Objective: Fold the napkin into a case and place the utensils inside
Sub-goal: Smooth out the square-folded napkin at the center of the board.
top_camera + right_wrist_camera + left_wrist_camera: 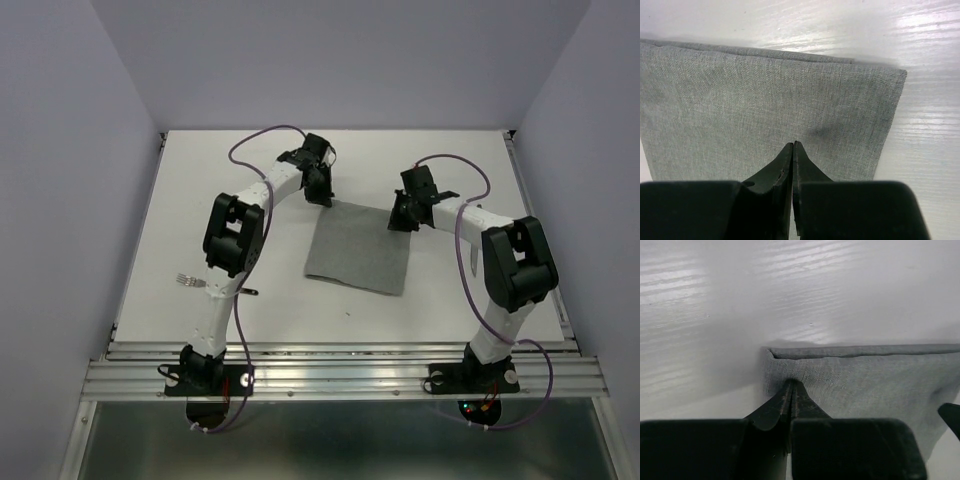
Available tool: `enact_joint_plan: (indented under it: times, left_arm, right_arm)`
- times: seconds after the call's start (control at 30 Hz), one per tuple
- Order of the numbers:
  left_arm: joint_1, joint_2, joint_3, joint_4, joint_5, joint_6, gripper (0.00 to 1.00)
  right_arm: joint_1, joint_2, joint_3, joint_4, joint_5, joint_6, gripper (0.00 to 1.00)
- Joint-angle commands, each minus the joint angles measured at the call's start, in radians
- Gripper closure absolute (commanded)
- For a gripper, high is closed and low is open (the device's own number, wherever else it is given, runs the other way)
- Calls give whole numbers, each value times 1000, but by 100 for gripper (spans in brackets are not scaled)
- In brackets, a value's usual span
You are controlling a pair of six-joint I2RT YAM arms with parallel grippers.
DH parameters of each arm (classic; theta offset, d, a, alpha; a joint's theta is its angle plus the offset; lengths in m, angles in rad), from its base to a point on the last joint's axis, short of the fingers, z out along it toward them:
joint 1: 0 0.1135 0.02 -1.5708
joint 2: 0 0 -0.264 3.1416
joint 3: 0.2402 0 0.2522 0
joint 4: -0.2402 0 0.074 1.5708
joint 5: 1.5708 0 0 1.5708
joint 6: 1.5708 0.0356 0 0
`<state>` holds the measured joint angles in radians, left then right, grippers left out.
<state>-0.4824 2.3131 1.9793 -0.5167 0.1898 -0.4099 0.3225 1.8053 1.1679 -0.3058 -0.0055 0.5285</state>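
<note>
The grey napkin (pixel 358 250) lies folded over on the white table, a doubled edge along its far side (pixel 865 351). My left gripper (pixel 322 196) is at its far left corner. Its jaws are shut with the tips (pixel 791 383) down in the cloth (pixel 865 385), which puckers around them. My right gripper (pixel 401 217) is by the far right corner, shut on nothing. It hangs (pixel 793 144) just over the napkin (pixel 765 95), its shadow apart from the tips. The utensils lie on both sides: a fork (pixel 188 281) and a dark handle end (pixel 250 292) at the left, another partly hidden behind my right arm.
Lilac walls close in the table on three sides. A metal rail (pixel 340 372) runs along the near edge, where both arm bases stand. The left arm's elbow (pixel 235 235) hangs over the fork.
</note>
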Motion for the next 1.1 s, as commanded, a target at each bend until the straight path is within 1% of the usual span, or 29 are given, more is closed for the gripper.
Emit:
enact_joint_plan:
  times: [0.0, 0.17, 0.33, 0.43, 0.47, 0.57, 0.6, 0.67, 0.8, 0.9, 0.93, 1.07]
  left_arm:
    - [-1, 25, 4, -10, -21, -10, 91]
    - [-1, 43, 15, -8, -33, -13, 91]
    - [-1, 23, -5, -17, -38, -12, 91]
    - [-1, -17, -60, -16, -38, -12, 91]
    - [-2, -29, -106, -13, -36, -12, 91]
    - [-2, -96, -175, 14, -49, -20, 91]
    - [-2, -113, -201, 17, -56, -18, 91]
    - [-4, -156, -205, 9, -82, -15, 91]
    - [-12, -221, -189, -20, -110, 9, 89]
    - [-19, -267, -214, -34, -110, 23, 89]
    - [-24, -288, -226, -36, -98, 25, 89]
    - [-45, -351, -336, -13, -46, 28, 89]
  right_arm:
    - [7, 5, 7, 16, 71, 7, 94]
    - [7, 45, -2, 17, 101, -27, 94]
    - [7, 66, 9, 19, 145, -128, 92]
    - [7, 97, 44, -1, 165, -173, 91]
    - [7, 115, 65, -22, 188, -182, 91]
    - [7, 124, 88, -42, 202, -202, 91]
    - [7, 114, 119, -73, 190, -200, 90]
    - [7, 88, 150, -99, 162, -194, 87]
    - [7, -23, 164, -98, 55, -171, 83]
    - [16, -81, 113, -85, 18, -125, 83]
    - [16, -101, 74, -84, 16, -116, 83]
    - [26, -152, -29, -56, 15, -65, 85]
